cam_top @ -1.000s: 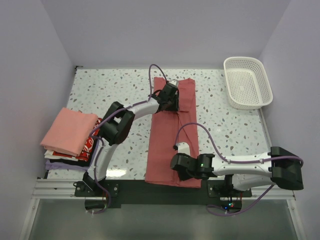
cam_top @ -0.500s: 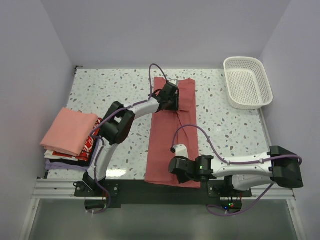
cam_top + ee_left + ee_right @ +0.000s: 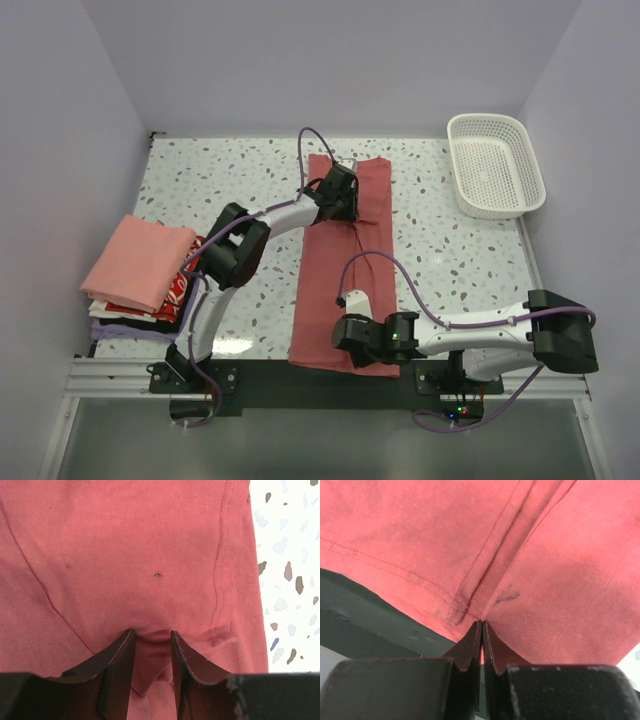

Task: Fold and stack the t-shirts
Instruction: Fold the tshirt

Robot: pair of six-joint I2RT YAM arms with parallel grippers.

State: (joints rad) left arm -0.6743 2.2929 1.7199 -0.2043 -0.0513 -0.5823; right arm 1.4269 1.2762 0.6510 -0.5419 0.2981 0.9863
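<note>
Stack of folded t-shirts (image 3: 135, 295), salmon-pink t-shirt (image 3: 140, 262) uppermost: set well to the left of the brick-red t-shirt, unchanged over the last second. Left tool (image 3: 152, 635): placed on the far end of the brick-red t-shirt, below its collar; the fingers are partly open, with no cloth pinched between them; no shift is noted. Brick-red t-shirt (image 3: 340, 270): laid flat on the tabletop (image 3: 220, 180) as a long narrow strip, both sides already folded in, its near hem overhanging the dark front edge. Right tool (image 3: 481, 625): fingers pressed together on the near hem of the brick-red t-shirt, a sliver of red caught between them; it has been moved only slightly. A grip at the near end only is thereby held, so the lengthwise fold is not yet judged ready to be begun. Basket (image 3: 495, 165): stood well to the right of the brick-red t-shirt's far end, untouched.
</note>
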